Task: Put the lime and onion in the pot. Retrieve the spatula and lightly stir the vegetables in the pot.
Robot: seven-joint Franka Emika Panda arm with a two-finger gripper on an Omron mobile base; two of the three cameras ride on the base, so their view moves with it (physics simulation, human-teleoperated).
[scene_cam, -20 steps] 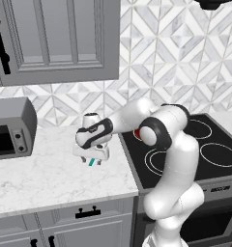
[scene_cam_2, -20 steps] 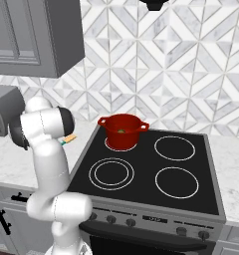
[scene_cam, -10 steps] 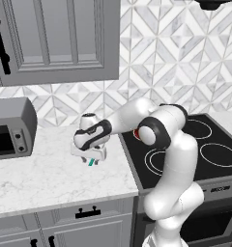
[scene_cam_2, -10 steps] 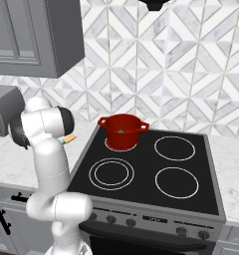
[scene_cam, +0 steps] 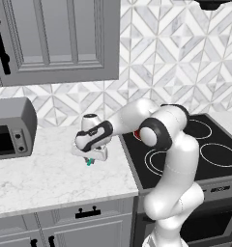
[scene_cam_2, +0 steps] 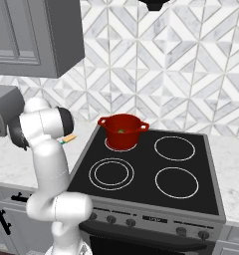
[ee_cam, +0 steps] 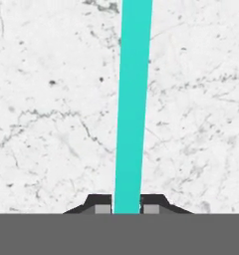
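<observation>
A white marble bench (scene_cam: 50,178) runs beneath grey upper cabinets (scene_cam: 60,41) and a diamond-tiled wall, with a black four-ring cooktop (scene_cam_2: 156,174) set at its right end and a grey microwave (scene_cam: 11,128) standing at the far left. The white arm reaches low over the bench just left of the cooktop, its claw (ee_cam: 127,209) pointed down at the marble. On the rear left ring sits the squat red pot (scene_cam_2: 122,130), well apart from the claw; a speck of olive green, the lime (scene_cam_2: 121,131), shows inside it, while the rest of its contents cannot be made out from this angle. In the hand view the claw is closed on the spatula (ee_cam: 133,109), both dark finger tips pressed against the sides of its long teal handle, which runs straight away from the hand over the marble. From the left base view a short teal stub of the spatula pokes out beneath the hand; from the right base view its orange-tan blade end peeks out beside the arm, near the cooktop's left edge.
</observation>
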